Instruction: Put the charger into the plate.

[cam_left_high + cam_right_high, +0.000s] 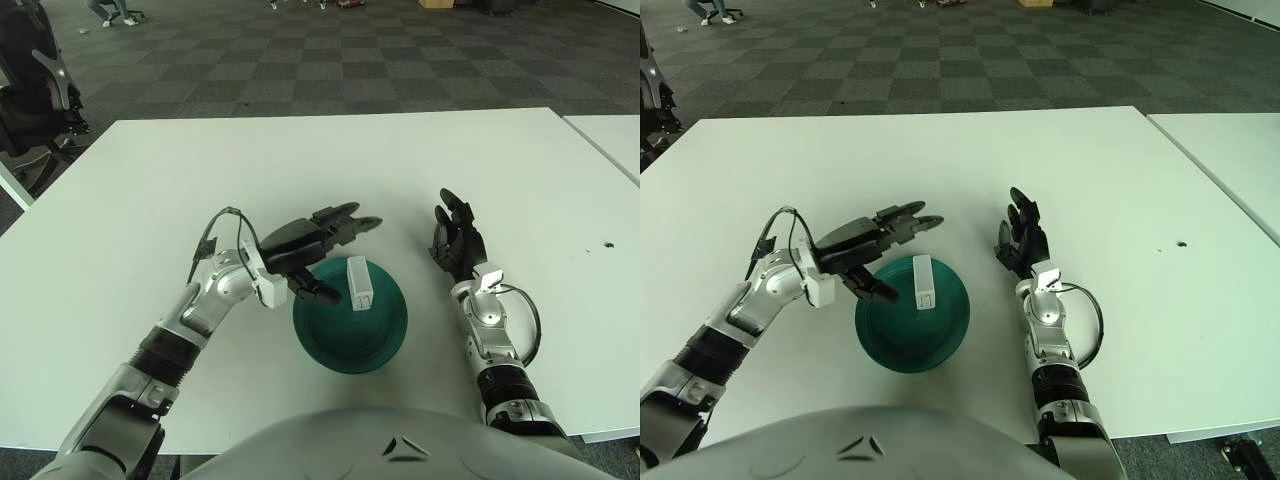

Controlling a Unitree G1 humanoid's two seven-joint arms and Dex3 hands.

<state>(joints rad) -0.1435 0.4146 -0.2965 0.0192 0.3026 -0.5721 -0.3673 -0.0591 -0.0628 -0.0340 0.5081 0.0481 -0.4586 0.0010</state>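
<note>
A white charger (360,283) stands in the teal plate (345,345), near its far rim. It also shows in the right eye view (923,282). My left hand (345,255) is at the plate's far-left edge, just left of the charger, fingers spread and apart from it, holding nothing. Its thumb reaches over the plate's left rim. My right hand (455,240) shows to the right of the plate above the white table (300,170), fingers relaxed and empty.
A second white table (610,140) stands at the right with a narrow gap between. A dark speck (610,243) lies on the table at the far right. A black chair (35,90) stands beyond the table's left corner.
</note>
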